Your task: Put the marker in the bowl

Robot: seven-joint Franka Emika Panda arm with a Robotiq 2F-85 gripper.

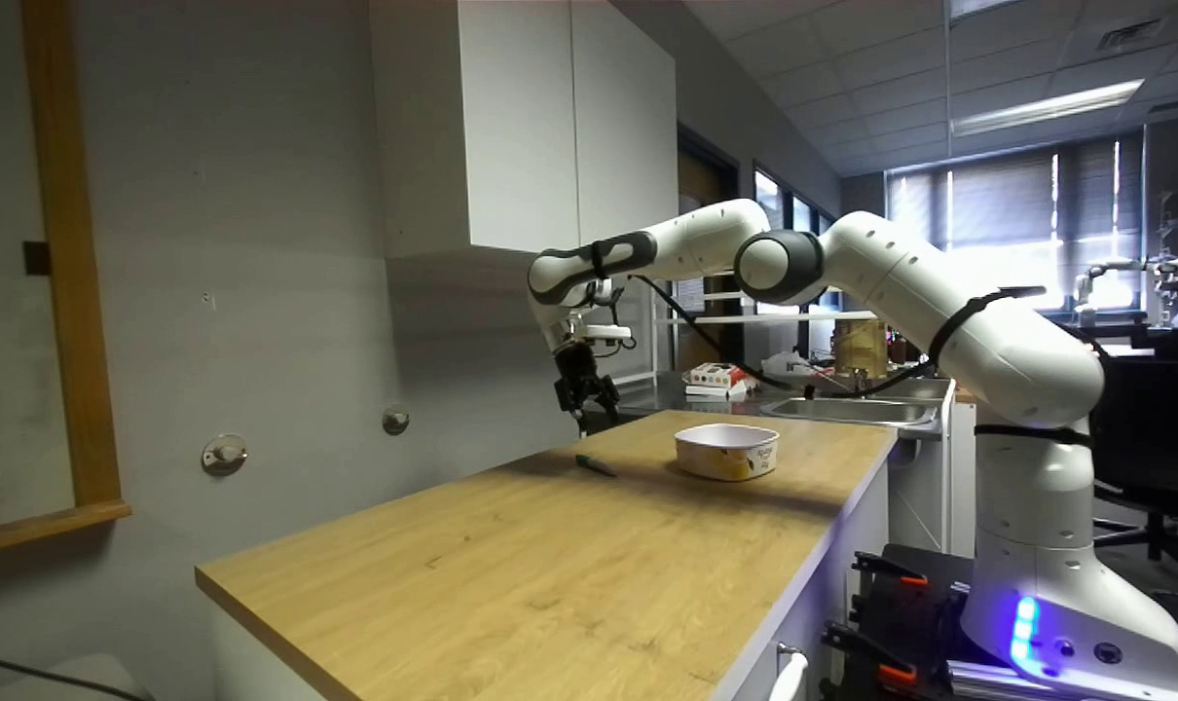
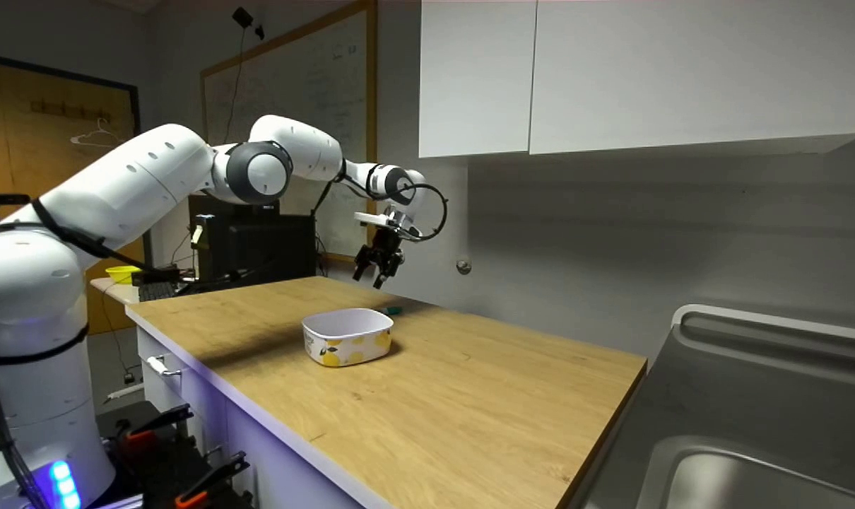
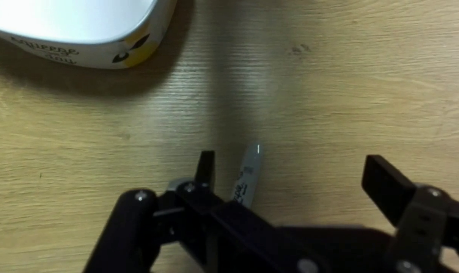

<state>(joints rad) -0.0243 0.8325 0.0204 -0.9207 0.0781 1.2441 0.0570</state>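
Note:
The marker (image 1: pixel 596 465) lies on the wooden counter beside the bowl. In the wrist view its grey, lettered body (image 3: pixel 249 172) shows and its other end is hidden behind the gripper. In an exterior view its green end (image 2: pixel 392 310) shows past the bowl. The bowl (image 1: pixel 725 460) is white, with yellow lemon prints; it also shows in an exterior view (image 2: pixel 348 350) and at the wrist view's top left (image 3: pixel 100 53). My gripper (image 1: pixel 599 413) is open and empty above the counter; it also shows in an exterior view (image 2: pixel 368 281). In the wrist view the marker appears between its fingers (image 3: pixel 290 168), nearer the left one.
The wooden counter (image 1: pixel 511 565) runs along a grey wall. White cabinets (image 1: pixel 526 127) hang above its far side. A metal sink (image 1: pixel 852 411) adjoins one end, with a box (image 1: pixel 716 377) nearby. A whiteboard (image 2: pixel 286 106) hangs on the wall.

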